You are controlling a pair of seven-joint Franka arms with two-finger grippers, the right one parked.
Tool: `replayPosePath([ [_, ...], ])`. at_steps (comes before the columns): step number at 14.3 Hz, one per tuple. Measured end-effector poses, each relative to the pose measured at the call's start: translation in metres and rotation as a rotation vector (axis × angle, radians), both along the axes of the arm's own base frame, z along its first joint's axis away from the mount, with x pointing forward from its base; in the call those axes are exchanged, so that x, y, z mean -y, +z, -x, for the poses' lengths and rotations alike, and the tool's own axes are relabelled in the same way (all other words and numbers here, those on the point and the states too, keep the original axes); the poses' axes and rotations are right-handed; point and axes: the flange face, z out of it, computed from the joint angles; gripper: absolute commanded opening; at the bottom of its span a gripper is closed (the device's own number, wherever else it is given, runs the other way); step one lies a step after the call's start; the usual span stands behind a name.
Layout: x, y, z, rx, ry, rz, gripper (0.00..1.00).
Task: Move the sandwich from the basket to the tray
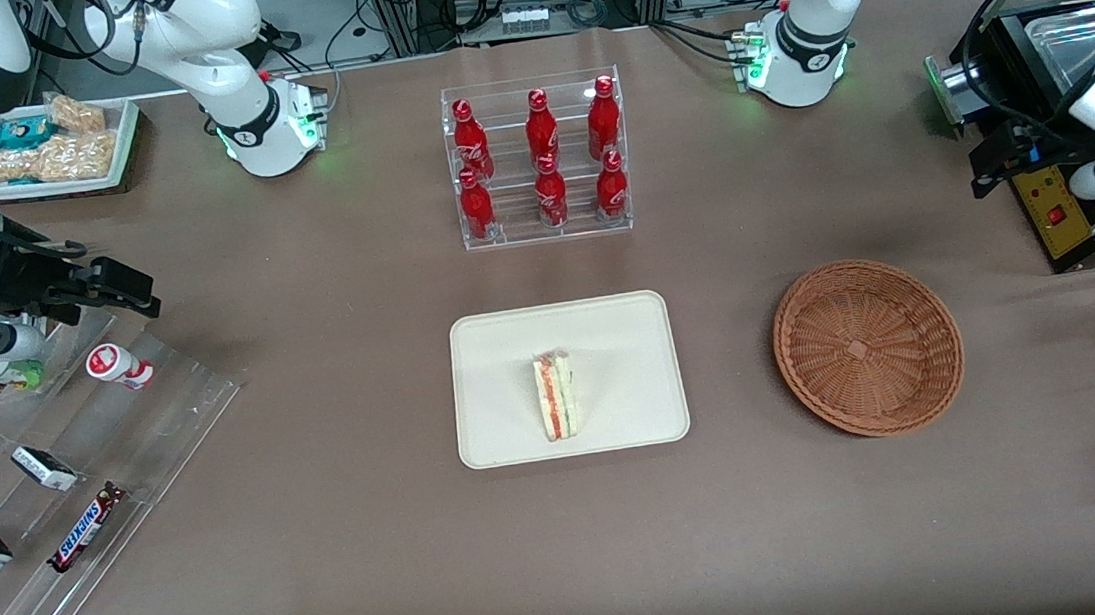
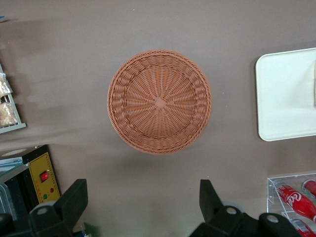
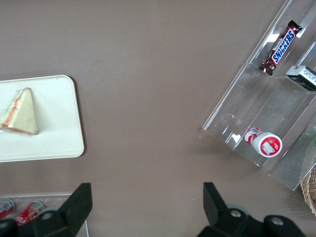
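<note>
Front view: high, steeply downward over the whole table, taking in tray (image 1: 569, 378), basket (image 1: 868, 347) and bottle rack (image 1: 537, 158). Left wrist view: straight down from well above the table, the gripper (image 2: 143, 202) with fingers (image 2: 74, 200) spread wide, basket (image 2: 159, 101) past the fingertips. Right wrist view: likewise downward; it shares the tray (image 3: 59, 138) with both others.

On the desk (image 1: 348, 528) a clear rack (image 1: 537, 160) holds six red cola bottles (image 1: 541, 127) standing upright in two rows. Toward the parked arm's end, a stepped clear rack (image 1: 73, 494) carries a Snickers bar (image 1: 85, 528), two small dark packets (image 1: 45, 467) and a little red-and-white cup (image 1: 118, 366) standing upright.
</note>
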Motion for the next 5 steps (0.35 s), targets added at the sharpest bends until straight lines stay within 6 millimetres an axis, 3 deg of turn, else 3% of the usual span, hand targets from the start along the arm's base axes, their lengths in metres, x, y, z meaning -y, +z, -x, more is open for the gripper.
replayPosePath([
  [5, -0.0028, -0.0077, -0.0033, -0.018, 0.005, 0.003, 1.00],
])
